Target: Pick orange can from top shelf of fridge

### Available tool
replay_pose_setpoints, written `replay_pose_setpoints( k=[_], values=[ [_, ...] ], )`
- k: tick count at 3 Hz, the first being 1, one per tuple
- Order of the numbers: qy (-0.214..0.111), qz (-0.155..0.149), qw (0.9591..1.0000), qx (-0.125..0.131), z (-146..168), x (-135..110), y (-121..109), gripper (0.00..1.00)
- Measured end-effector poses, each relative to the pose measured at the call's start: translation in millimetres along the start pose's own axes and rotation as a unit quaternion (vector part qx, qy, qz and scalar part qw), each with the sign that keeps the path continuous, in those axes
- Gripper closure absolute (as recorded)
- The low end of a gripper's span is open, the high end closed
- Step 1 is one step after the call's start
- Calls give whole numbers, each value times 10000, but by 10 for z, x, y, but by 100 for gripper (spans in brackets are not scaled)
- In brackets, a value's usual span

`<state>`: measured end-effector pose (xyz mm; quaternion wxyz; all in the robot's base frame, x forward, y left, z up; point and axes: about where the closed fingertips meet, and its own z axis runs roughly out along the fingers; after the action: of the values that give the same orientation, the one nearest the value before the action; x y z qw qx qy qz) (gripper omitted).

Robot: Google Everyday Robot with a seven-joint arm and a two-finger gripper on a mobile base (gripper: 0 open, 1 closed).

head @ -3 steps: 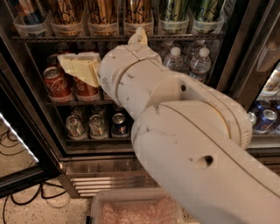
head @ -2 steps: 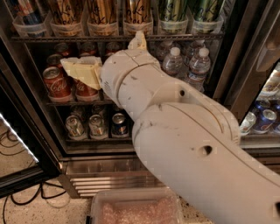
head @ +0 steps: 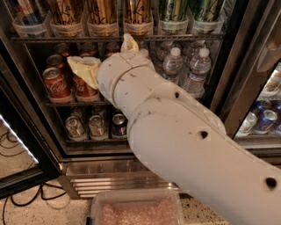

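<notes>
Three orange cans (head: 102, 11) stood upright side by side on the top shelf (head: 193, 38) of the fridge (head: 246, 74). Each sat in its own clear tray (head: 102, 29), which kept it from tipping on the wire rack. Green cans (head: 172, 9) filled the trays to their right. The tops of all of them were cut off by the edge of the view.

The gripper (head: 99, 49) was inside the fridge one level down, in front of the red cans (head: 56, 81) and left of the water bottles (head: 173, 66). The bulky white arm (head: 184, 145) extended from the lower right and hid much of that shelf. This looked like a low approach, and the gripper would need to rise above the front rail before it could meet a can.

Its fingers (head: 83, 70) looked spread apart. One cream pad pointed left across the red cans, and the other poked up to the rail just below the rightmost orange can. Nothing lay between them, and whether either pad touched a can could not be told.
</notes>
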<state>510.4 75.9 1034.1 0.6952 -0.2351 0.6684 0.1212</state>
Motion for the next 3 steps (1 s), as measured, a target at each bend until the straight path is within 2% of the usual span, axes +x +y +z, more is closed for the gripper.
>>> replay_pose_setpoints(
  k=[1,2,3],
  values=[
    [-235,4,9997,40,53,-135,27,33],
    [-458,17,9989,140,143,-257,0,31],
    [-448,-15,9985,329,200,-262,-36,29]
  ],
)
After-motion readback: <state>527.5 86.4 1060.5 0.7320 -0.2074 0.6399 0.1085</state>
